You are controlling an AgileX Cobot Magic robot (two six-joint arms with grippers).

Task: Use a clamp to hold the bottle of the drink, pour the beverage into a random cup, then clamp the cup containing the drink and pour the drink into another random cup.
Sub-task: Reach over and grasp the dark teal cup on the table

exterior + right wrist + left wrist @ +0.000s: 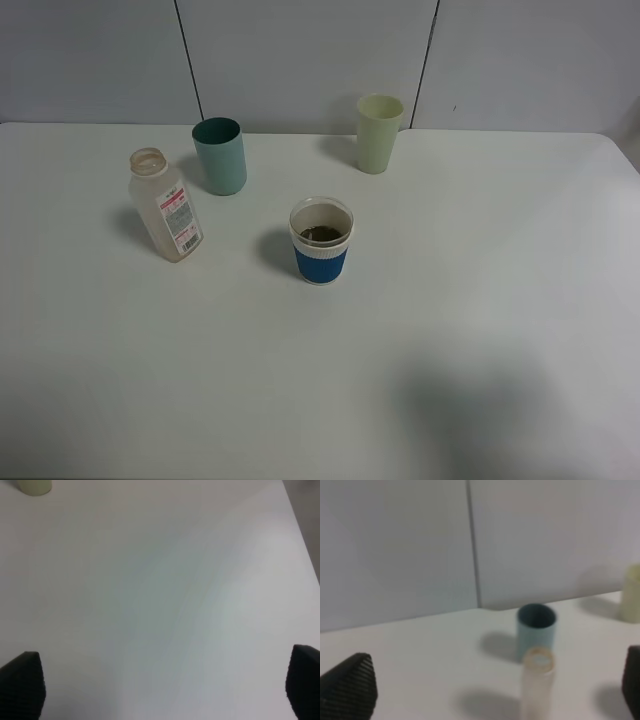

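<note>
Banded cup (pixel 321 241): upright on the surface (pixel 480 300), with brown drink (pixel 321 234) low inside.
Bottle (pixel 167 205): upright and uncapped, left of the banded cup and apart from it.
Green cup (pixel 380 132): upright, behind and right of the banded cup, well apart.
Teal cup (pixel 220 156): upright, behind and left of the banded cup, near the bottle.
Left hand (pixel 490 685): spread wide, holding nothing; the bottle is ahead of it.
Right hand (pixel 162 682): spread wide, holding nothing, over the surface.

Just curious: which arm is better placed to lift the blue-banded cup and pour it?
Probably the right: the pale green cup stands on its side and the right pincer is open over bare table. The left pincer faces the bottle and teal cup.
</note>
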